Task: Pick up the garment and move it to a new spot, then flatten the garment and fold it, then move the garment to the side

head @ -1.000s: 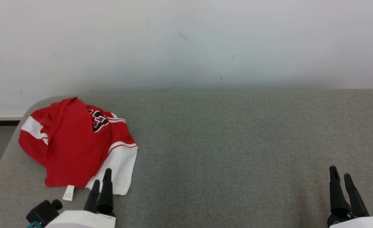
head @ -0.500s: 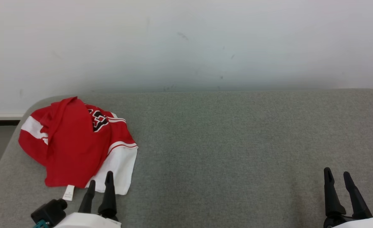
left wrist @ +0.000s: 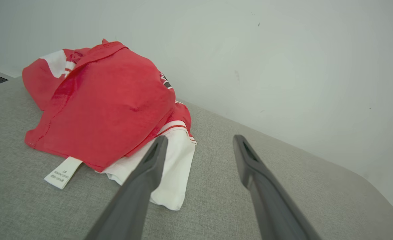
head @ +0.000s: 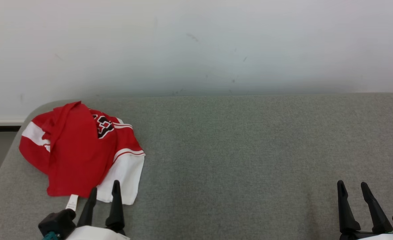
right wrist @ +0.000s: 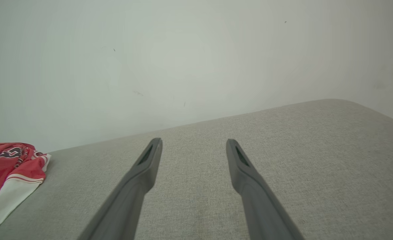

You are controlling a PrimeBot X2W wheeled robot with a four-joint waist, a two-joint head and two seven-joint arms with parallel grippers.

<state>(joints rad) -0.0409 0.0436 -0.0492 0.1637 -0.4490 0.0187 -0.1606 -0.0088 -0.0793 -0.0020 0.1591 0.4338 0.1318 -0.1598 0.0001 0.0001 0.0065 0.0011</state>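
The garment (head: 79, 153) lies crumpled at the left of the head view, on the grey tabletop (head: 243, 150). Neither gripper holds it. Its white tag (head: 71, 202) rests flat on the tabletop at the garment's lower edge. The left gripper (head: 104, 186), at lower left, has its jaws apart, with the tips at the white sleeve end; contact cannot be determined. The right gripper (head: 352, 183), at lower right, has its jaws apart over bare tabletop, well apart from the garment.
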